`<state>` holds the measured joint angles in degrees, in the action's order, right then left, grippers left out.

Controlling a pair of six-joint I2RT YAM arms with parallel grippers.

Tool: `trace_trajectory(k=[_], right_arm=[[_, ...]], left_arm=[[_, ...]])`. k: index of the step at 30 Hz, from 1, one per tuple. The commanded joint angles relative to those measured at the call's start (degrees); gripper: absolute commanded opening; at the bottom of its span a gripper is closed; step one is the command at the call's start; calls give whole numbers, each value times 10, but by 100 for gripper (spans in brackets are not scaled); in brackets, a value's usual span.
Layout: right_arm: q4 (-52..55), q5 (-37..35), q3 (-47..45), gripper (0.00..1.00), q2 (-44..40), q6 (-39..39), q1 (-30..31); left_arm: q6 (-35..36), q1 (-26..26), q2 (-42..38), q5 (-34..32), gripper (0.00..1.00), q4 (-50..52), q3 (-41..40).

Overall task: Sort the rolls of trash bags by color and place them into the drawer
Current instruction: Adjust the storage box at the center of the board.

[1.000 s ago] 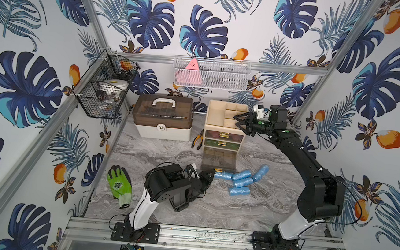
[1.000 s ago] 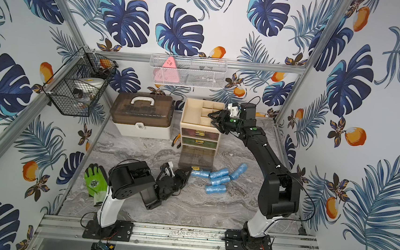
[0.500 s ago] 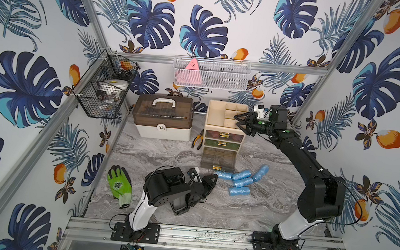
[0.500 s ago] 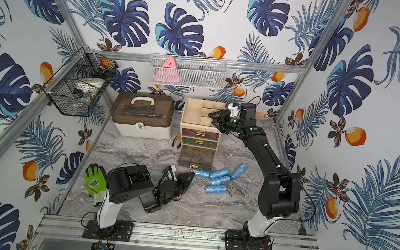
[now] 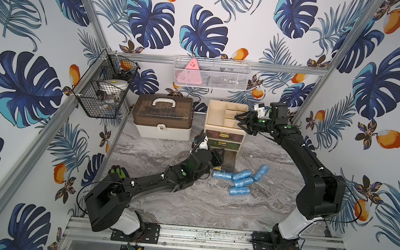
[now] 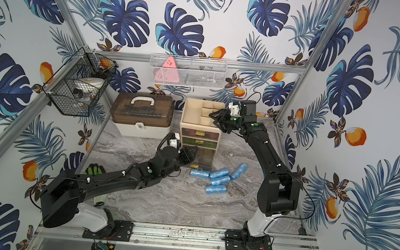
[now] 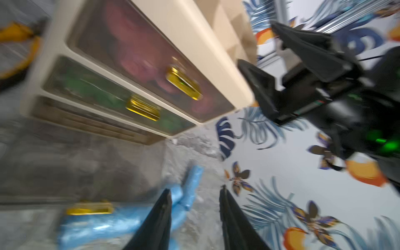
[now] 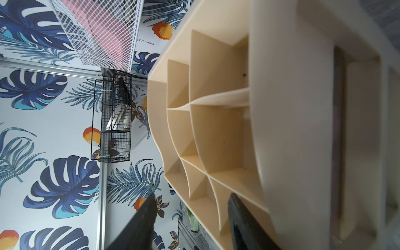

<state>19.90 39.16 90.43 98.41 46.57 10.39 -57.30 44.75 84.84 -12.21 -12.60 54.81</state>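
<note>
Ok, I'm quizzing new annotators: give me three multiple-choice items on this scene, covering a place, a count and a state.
1. The cabinet's bottom drawer is: A) shut; B) missing; C) pulled out.
2. The blue rolls lie: A) inside that drawer; B) on the table near its front; C) atop the cabinet.
3. Blue rolls visible: A) five; B) two; C) nine.
C, its gold handle sits forward of the others; B, they rest on marble; A, five count in both top views.
</note>
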Motion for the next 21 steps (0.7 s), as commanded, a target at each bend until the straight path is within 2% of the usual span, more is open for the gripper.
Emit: trace_trajectory(k=[1,6,13,21], right_arm=[[50,-38,24,56,10,-31,-1],[58,-22,89,56,30,-29,-2],[106,-37,135,62,1,-60,-2],[179,-105,14,66,-108,-139,-5]], left_arm=[[137,-46,22,69,42,239,54],[218,-91,73,62,43,317,117],[252,-119,137,84,40,307,144],[260,-121,189,102,41,273,148]])
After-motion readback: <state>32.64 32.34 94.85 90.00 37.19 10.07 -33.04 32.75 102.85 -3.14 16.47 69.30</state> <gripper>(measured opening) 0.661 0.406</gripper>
